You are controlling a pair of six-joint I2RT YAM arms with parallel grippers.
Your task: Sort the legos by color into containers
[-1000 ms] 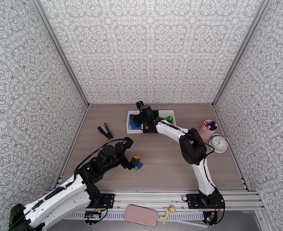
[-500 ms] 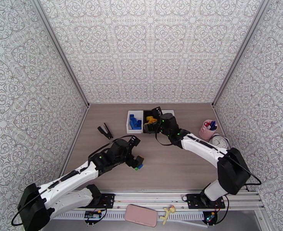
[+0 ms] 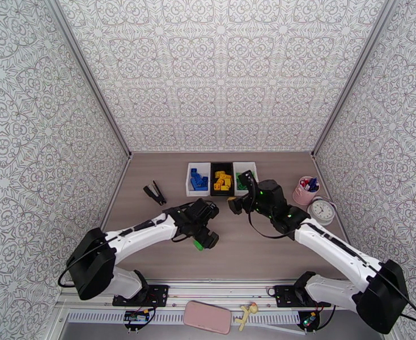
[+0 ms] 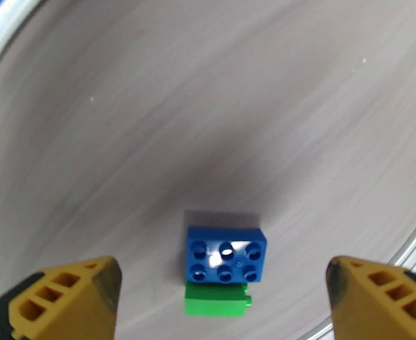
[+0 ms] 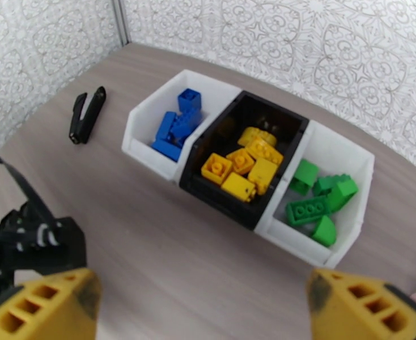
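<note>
Hovering wide open, left hand brackets blue brick; green brick, touching at six o'clock, could get pinched too.

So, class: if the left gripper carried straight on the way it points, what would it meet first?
Most likely the small blue studded plastic brick between its open fingers, a green plastic brick touching it; depth is unclear.

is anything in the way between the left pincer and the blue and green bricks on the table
Nothing visible. The left pincer hangs open right above the blue brick and the green brick touching it, one finger out to each side, with bare table around them.
</note>
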